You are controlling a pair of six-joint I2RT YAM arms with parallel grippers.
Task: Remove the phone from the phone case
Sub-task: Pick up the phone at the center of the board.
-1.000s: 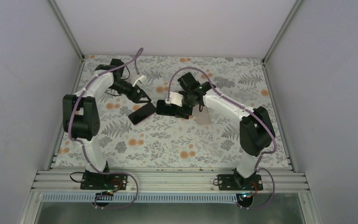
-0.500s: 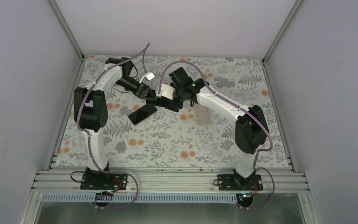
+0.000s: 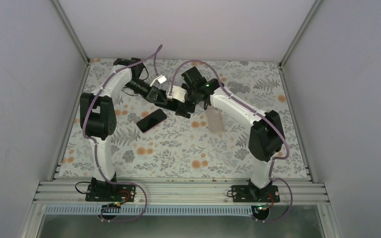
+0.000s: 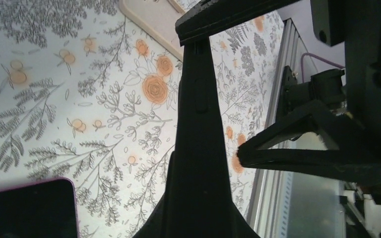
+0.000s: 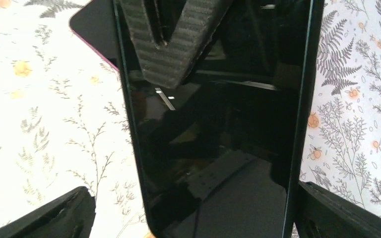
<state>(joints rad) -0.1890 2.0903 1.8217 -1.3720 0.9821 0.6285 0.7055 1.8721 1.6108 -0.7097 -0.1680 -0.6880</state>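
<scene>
Top view, phone: You see the black phone (image 3: 176, 104) held up above the table (image 3: 178, 158), near the middle of the table, where your two arms meet.
Top view, right gripper: Your right gripper (image 3: 184, 107) is open at the phone.
Top view, left gripper: Your left gripper (image 3: 166, 100) is right by the phone on its left side. From here you cannot tell if it squeezes.
Top view, pink-rimmed slab: The pink-rimmed slab (image 3: 152, 120) lies flat, left of the table's middle. You cannot tell if it is a case or a second phone.
Top view, pale case: The pale case (image 3: 215, 120) lies flat, a little right of the table's middle.
Left wrist view, phone: You look at the phone (image 4: 198, 129) from its thin side, standing on end.
Left wrist view, right finger: One right finger (image 4: 302, 148) points at the phone. A thin strip of table shows between them.
Left wrist view, things below: The pale case (image 4: 151, 17) is at the top, the pink-rimmed slab (image 4: 25, 210) at the bottom left.
Right wrist view, phone: The shiny dark screen of the phone (image 5: 218, 148) fills the middle.
Right wrist view, right fingers: Your right fingers (image 5: 39, 215) sit on either side of the phone.
Right wrist view, left pad: A ridged left pad (image 5: 178, 44) lies over the top of the screen. You cannot tell if it presses.
Right wrist view, pink-rimmed slab: A corner (image 5: 92, 25) peeks out at the top left, behind the phone.
</scene>
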